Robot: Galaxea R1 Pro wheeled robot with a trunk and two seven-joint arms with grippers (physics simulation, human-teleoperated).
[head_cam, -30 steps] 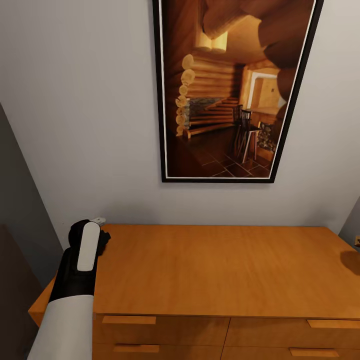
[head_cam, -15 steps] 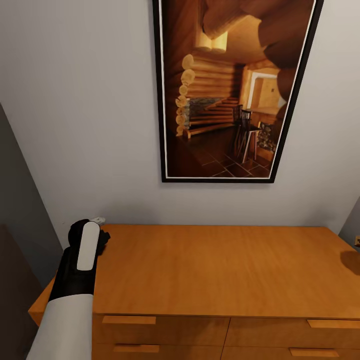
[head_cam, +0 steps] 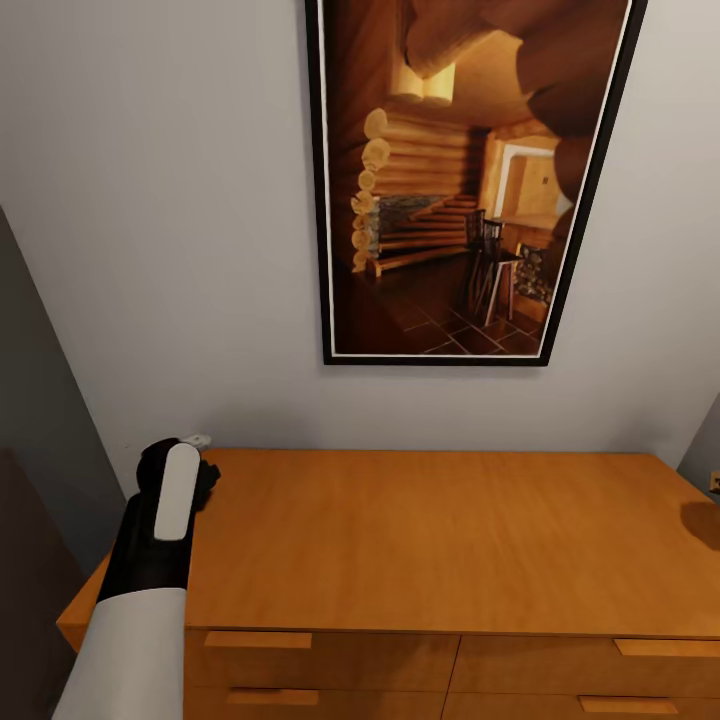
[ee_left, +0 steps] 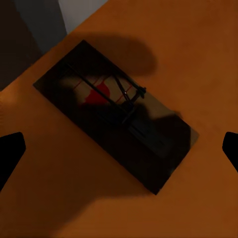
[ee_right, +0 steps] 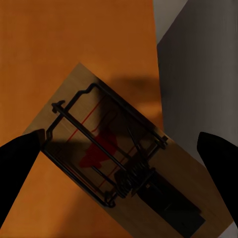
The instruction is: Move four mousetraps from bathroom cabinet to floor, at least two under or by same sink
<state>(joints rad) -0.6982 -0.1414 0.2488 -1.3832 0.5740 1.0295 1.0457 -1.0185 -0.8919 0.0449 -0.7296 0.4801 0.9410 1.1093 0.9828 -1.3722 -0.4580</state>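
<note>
One mousetrap [ee_left: 116, 121] lay flat in shadow on the cabinet [head_cam: 440, 540] top near its left rear corner, under the left gripper [ee_left: 119, 148], whose fingertips stood spread wide, apart from the board. Another mousetrap [ee_right: 124, 168] lay at the cabinet's right edge beneath the right gripper [ee_right: 119, 148], likewise parted and ungrasping. A framed picture [head_cam: 465, 180] hung on the wall above the cabinet.

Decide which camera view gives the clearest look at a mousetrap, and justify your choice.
The right wrist view: its mousetrap lies lit on the cabinet top, wire, spring and red mark plain, between the open fingertips. The left wrist view shows another mousetrap, whole but dark in shadow. In the head view the left arm covers that corner.
</note>
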